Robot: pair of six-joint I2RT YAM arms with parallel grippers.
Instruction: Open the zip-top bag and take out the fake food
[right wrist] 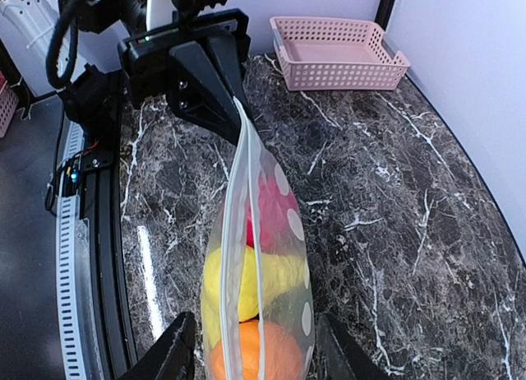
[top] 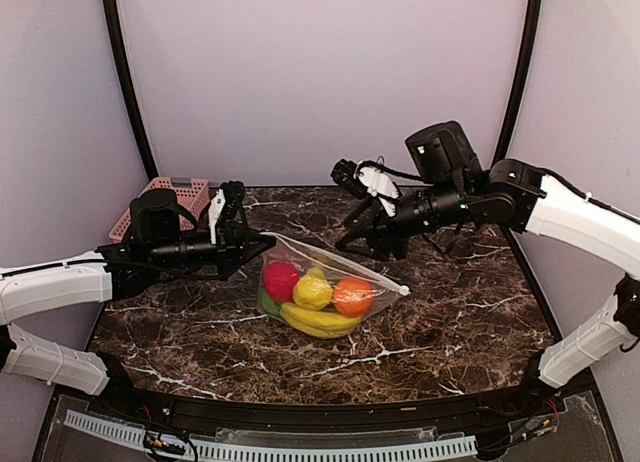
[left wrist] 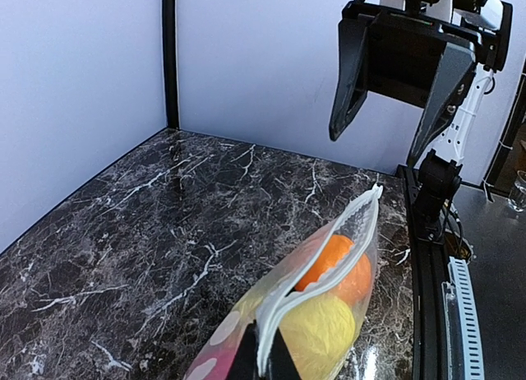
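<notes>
Presently, the zip-top bag (top: 330,282) lies mid-bench (top: 450,322) with the fake food (top: 312,297) inside, its zip strip running left to right. The left gripper (top: 255,244) has its fingers clamped on the raised left corner. The right gripper (left wrist: 376,150), fingers parted and empty, hangs above and just beyond the right corner. Whether the strip is parted is unclear, but the left fingertips are in view.

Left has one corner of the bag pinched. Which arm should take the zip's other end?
Right. The left gripper is shut on a corner of the zip-top bag, anchoring it. The right gripper hangs open over the free end, straddling the seal, so it likely only needs to lower and close.
</notes>
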